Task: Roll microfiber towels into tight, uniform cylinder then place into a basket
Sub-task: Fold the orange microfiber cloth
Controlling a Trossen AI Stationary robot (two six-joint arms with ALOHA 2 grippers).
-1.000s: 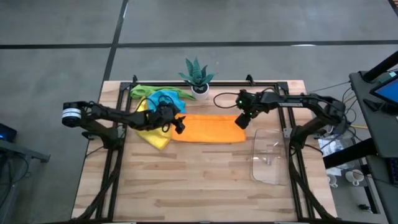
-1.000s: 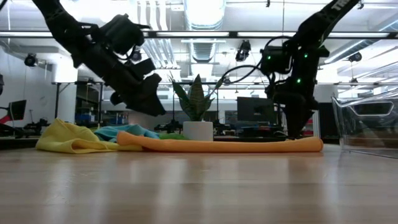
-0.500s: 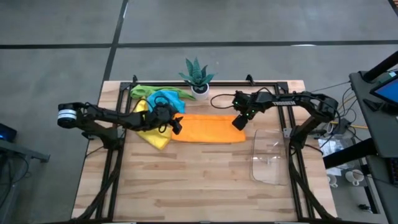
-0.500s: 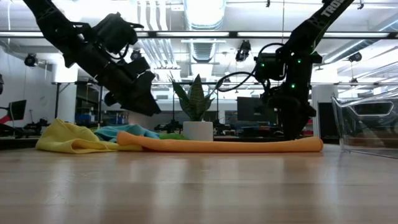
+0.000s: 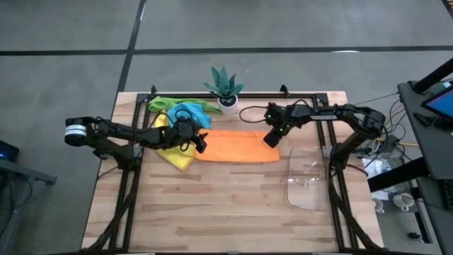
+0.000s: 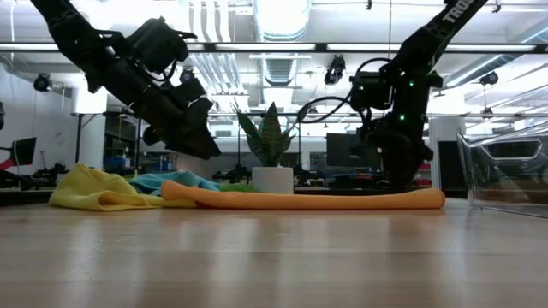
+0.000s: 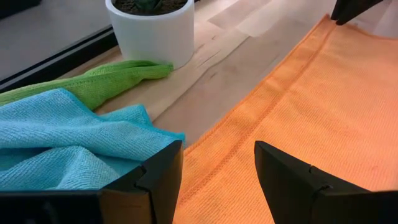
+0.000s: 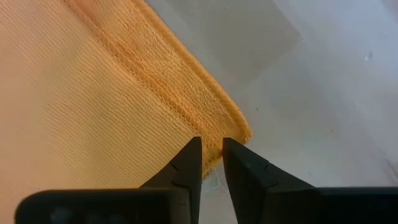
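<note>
Two arms work the orange towel (image 5: 239,146) lying flat toward the desk's (image 5: 212,212) back edge. Our right gripper (image 8: 210,163) pinches its jaws on the towel's back right corner. Our left gripper (image 7: 214,165) hangs open-jawed over its left edge, beside the blue towel (image 7: 59,140). Near the desk's right edge sits the basket (image 5: 308,180).

Yellow towel (image 5: 175,153) partly covered by the left end effector (image 5: 202,143); green towel (image 7: 74,82) and plant pot (image 7: 152,31) cut off at the left wrist view's edge.
</note>
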